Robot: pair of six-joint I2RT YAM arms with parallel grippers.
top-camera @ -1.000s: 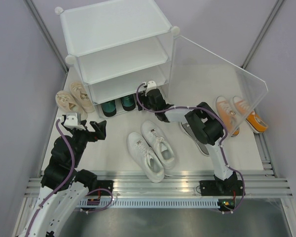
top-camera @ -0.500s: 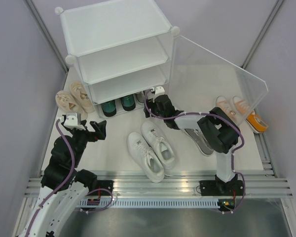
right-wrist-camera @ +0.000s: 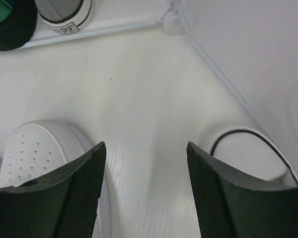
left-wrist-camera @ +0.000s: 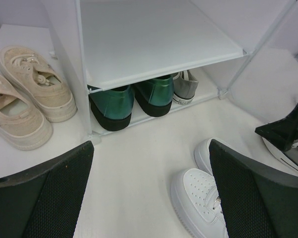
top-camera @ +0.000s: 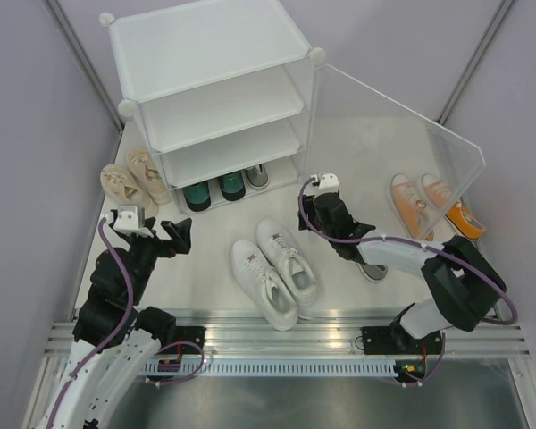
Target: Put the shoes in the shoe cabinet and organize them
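Right pincer (right-wrist-camera: pixel 143 158) backed out of shoe cabinet (top-camera: pixel 205 45), fingers apart, empty. Grey shoe (top-camera: pixel 257 175) now on bottom tier beside green pair (top-camera: pixel 213 189). Second grey shoe (top-camera: pixel 372 269) mostly hidden under my arm. Left pincer (left-wrist-camera: pixel 149 153) wide apart, unmoved.

The tall white shoe cabinet (top-camera: pixel 210 45) is frosted, matt plastic, its hinged door panel (top-camera: pixel 402 134) clear and glossy. The dark green shoes (left-wrist-camera: pixel 134 96) shine smoothly; the beige sneakers (left-wrist-camera: pixel 32 96) look like rough cloth.
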